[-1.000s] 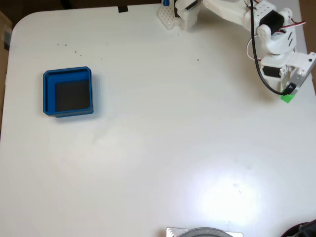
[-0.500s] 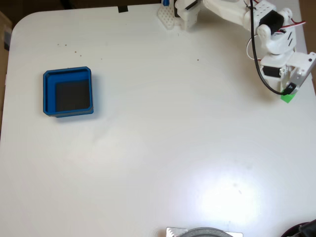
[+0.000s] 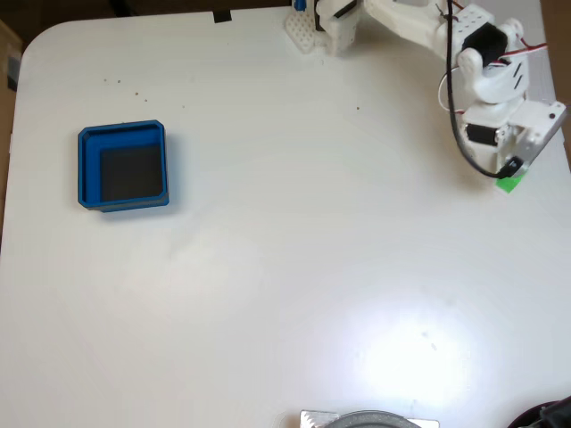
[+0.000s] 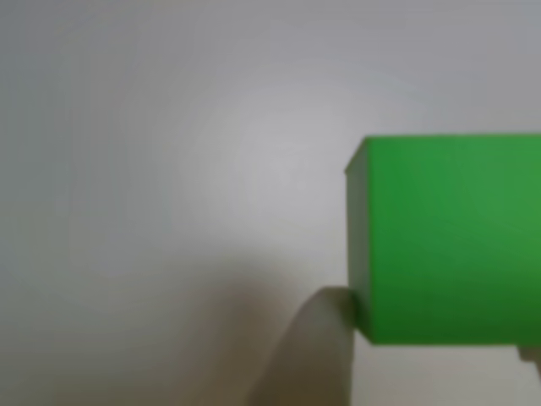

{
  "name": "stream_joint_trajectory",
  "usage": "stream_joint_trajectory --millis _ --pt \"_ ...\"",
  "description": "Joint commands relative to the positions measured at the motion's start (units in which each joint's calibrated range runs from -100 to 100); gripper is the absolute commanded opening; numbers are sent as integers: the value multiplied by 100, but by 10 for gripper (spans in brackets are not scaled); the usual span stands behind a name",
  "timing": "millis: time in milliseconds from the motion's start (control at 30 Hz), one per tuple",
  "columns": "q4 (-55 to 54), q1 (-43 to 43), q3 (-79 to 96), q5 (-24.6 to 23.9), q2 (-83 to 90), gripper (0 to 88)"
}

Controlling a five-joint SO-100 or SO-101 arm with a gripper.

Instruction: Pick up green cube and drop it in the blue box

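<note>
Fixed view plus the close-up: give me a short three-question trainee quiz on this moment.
1. True or false: the small bright green cube already lies inside the square blue box with the dark floor.
2. Multiple choice: in the fixed view, where does the blue box sit on the white table? A) far right B) left side C) bottom centre
3. In the fixed view, what partly covers the green cube from above?

Key
1. False. The cube is at the table's far right edge and the box's dark floor is bare.
2. B.
3. The white gripper, which sits directly over it; its jaws grip the cube.
</note>
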State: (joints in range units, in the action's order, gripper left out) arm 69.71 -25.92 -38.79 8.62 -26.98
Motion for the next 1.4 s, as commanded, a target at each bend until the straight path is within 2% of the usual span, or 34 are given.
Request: stream_joint_trajectory --millis 0,233,1033,1367 --pt "330 462 -106 -15 550 10" --pt "982 1050 -124 -15 558 10" --pt "949 4279 -160 5 508 10" --pt "933 5156 -160 20 508 10"
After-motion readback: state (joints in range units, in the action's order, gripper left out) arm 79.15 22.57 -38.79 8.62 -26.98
